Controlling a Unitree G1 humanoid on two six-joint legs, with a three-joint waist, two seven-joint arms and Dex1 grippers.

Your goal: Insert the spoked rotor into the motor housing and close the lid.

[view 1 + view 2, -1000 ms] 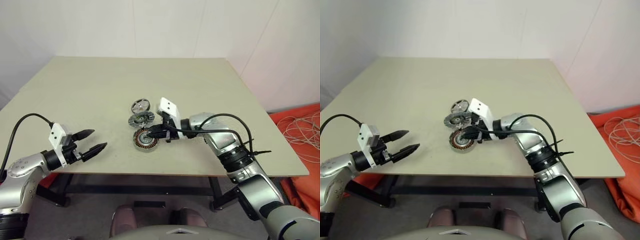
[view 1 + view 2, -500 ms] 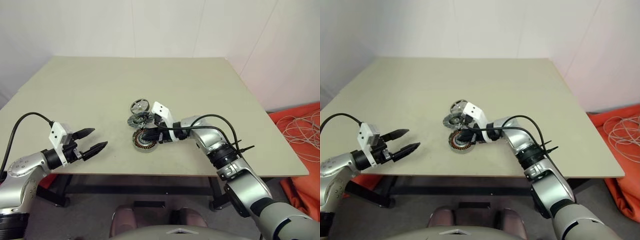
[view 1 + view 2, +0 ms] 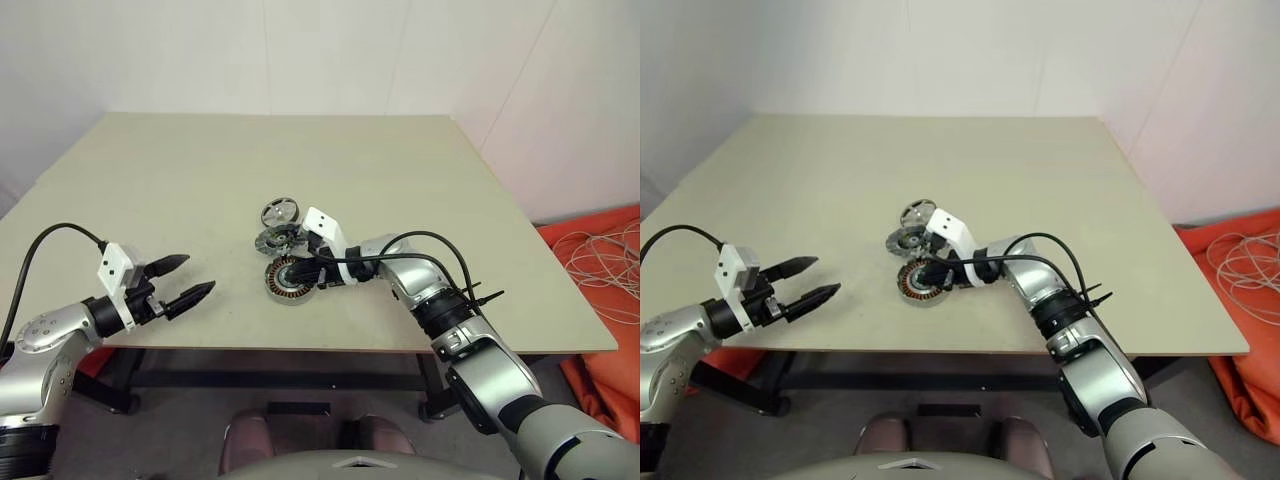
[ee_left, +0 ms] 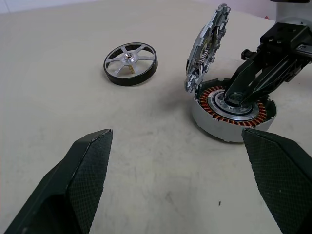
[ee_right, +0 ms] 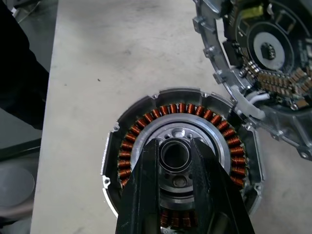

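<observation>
Left gripper [image 3: 190, 281] at near table edge, well left of motor housing, black fingers spread wide, empty. Small black-rimmed spoked rotor [image 4: 130, 63] with silver spokes lies flat on beige table [image 3: 180, 190], beyond housing, apart from it. Round grey motor housing [image 5: 183, 151] with copper winding ring sits open. Grey lid [image 4: 207, 46] stands tilted up at housing's far rim. Right gripper [image 5: 176, 152] over housing centre, narrow fingers either side of central hub ring; whether clamped on it, cannot tell.
</observation>
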